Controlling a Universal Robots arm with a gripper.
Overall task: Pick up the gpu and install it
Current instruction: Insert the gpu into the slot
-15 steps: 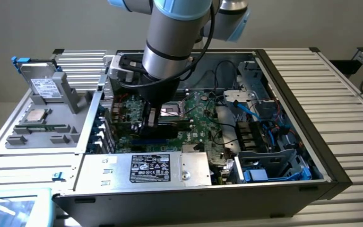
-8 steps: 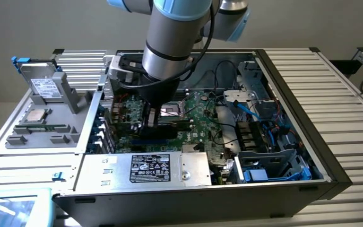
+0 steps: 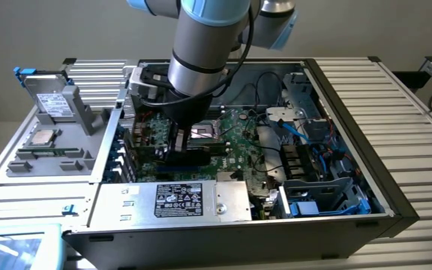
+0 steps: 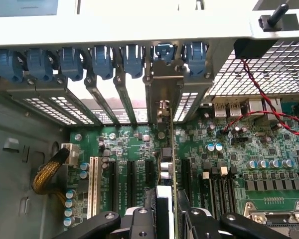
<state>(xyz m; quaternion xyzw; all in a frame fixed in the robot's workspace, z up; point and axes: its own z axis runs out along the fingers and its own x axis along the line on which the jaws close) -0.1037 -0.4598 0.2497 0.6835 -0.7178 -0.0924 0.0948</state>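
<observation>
Pincer [image 4: 165, 219] pinching gpu [image 4: 167, 164] edge-on, card upright over green motherboard [image 4: 269, 144] slots inside open computer case [image 3: 224, 244], its bracket at the far slot openings.

We see a green board [image 4: 269, 149]. The clips [image 4: 102, 59] in a row are blue. One wire [image 4: 261, 95] is red, and a woven cable [image 4: 47, 172] is yellow. The card [image 3: 174, 151] is black. The box [image 3: 231, 205] is silver with a black label [image 3: 178, 199]. The arm [image 3: 201, 50] is grey and light blue.
</observation>
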